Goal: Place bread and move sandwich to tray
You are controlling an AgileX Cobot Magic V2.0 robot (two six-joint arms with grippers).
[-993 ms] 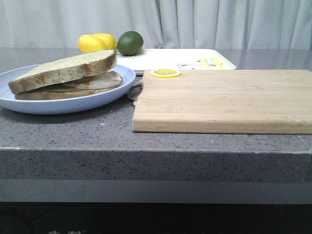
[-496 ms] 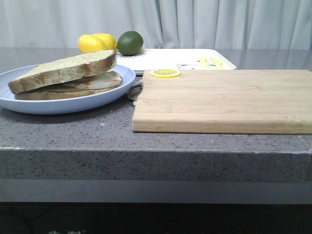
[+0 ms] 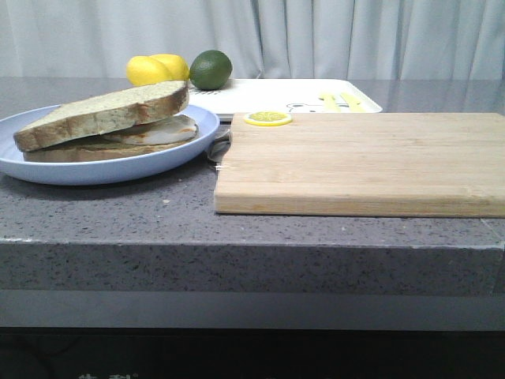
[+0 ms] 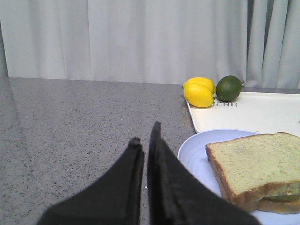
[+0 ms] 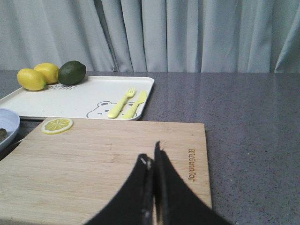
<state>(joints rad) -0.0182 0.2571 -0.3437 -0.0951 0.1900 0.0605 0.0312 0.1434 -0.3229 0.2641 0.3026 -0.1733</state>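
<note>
The sandwich (image 3: pixel 110 126) lies on its pale blue plate (image 3: pixel 47 170) at the left of the counter. The bread (image 3: pixel 102 114) is its top slice, tilted over the egg filling (image 3: pixel 162 130). The white tray (image 3: pixel 260 93) sits behind the plate and the board. In the left wrist view my left gripper (image 4: pixel 146 133) is shut and empty above the bare counter, just beside the plate (image 4: pixel 197 150) and sandwich (image 4: pixel 255 168). My right gripper (image 5: pixel 150 151) is shut and empty over the cutting board (image 5: pixel 93 164), with the tray (image 5: pixel 89 98) beyond it. Neither gripper shows in the front view.
A light wooden cutting board (image 3: pixel 363 162) fills the right front, with a lemon slice (image 3: pixel 267 118) on its far left corner. Two lemons (image 3: pixel 158 69) and an avocado (image 3: pixel 211 69) sit on the tray's left end. A yellow fork (image 5: pixel 123 103) and knife (image 5: pixel 136 104) lie on it too.
</note>
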